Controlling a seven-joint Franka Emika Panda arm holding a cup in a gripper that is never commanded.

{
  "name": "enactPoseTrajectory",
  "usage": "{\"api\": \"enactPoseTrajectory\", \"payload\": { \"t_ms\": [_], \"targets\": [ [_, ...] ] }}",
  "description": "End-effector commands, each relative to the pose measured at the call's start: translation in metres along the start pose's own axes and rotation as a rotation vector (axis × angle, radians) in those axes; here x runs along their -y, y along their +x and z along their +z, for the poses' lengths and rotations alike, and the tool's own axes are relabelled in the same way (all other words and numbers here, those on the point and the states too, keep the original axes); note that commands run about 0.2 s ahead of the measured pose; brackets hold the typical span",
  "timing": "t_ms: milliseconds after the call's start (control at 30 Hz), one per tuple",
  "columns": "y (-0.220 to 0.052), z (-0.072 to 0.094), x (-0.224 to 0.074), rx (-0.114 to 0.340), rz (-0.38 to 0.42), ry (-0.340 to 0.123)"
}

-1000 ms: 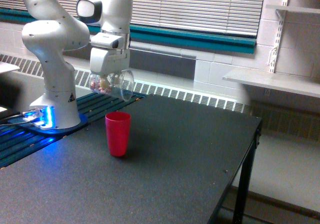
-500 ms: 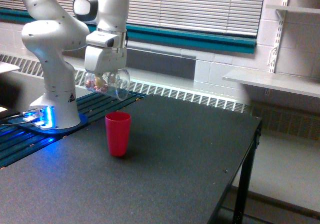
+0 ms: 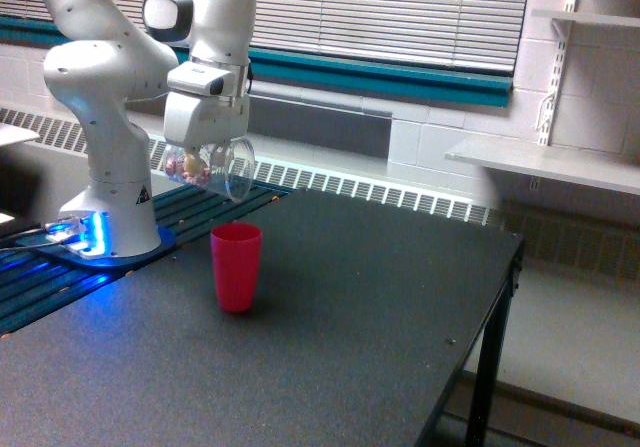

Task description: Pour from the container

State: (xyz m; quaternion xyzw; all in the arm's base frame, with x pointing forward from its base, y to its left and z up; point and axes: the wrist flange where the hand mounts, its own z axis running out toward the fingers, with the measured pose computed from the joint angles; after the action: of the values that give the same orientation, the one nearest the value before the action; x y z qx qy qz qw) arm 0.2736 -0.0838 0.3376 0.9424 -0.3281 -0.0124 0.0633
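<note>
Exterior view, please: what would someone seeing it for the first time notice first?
Probably the big white robot arm at the exterior view's left, its gripper holding a clear cup tipped on its side, small reddish and pale pieces inside. Next, the bright red cup standing upright on the dark table, below the clear cup's mouth.

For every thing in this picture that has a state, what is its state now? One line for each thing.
clear plastic cup: held in the air, tipped on its side, mouth toward the exterior view's right, small pieces inside
gripper: shut on the clear plastic cup
red cup: upright on the table, mouth open
window blinds: lowered
arm base light: glowing blue
</note>
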Motion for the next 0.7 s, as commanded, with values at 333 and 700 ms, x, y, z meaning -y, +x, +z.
{"api": "enactPoseTrajectory", "payload": {
  "t_ms": [333,700],
  "targets": [
    [-0.0115,0.0143,-0.0008,0.040,0.008,-0.022],
    [-0.0130,0.0183,-0.0014,0.056,0.010,-0.031]
  ]
}}
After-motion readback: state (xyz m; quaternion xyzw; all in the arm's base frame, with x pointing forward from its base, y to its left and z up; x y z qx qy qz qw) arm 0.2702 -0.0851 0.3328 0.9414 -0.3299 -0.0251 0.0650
